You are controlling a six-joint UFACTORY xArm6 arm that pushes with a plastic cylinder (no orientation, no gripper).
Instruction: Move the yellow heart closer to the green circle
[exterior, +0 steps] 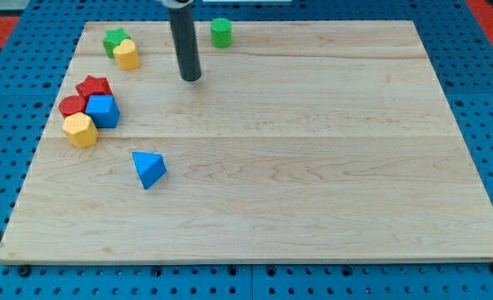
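Note:
The yellow heart (127,54) lies near the board's top left, touching a green star (113,40) on its upper left. The green circle (221,32) stands near the top edge, right of the heart. My tip (191,77) moves over the board between them, lower than both, to the right of the heart and below-left of the green circle. It touches no block.
A cluster sits at the left edge: a red star (94,86), a red circle (72,106), a blue cube (103,110) and a yellow hexagon (80,130). A blue triangle (149,168) lies below them. The wooden board (313,167) lies on a blue pegboard.

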